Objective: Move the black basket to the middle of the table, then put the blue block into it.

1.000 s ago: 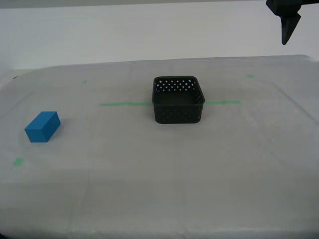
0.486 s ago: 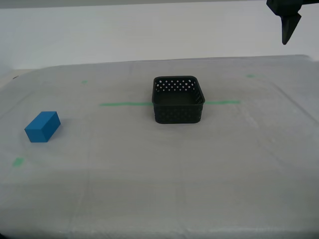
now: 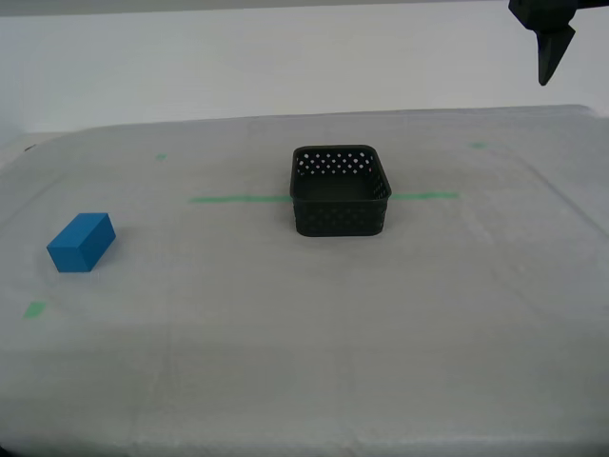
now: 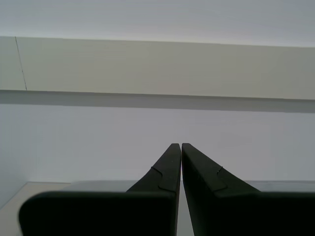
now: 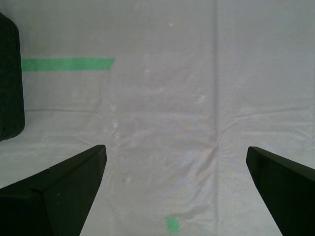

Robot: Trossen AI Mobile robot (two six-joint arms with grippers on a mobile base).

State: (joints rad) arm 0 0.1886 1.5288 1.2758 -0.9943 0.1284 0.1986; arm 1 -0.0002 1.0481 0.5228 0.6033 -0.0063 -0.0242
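The table under me is wide and pale grey-white, its surface faintly wrinkled, filling most of the exterior view from the lower edge up to a rounded far rim. Near the middle of that frame stands the black basket, upright, resting across a thin green tape line that shows on both sides of it. At the left of the frame the blue block lies flat on the surface, well apart from the basket. Small green tape marks sit at lower left, upper left and upper right.
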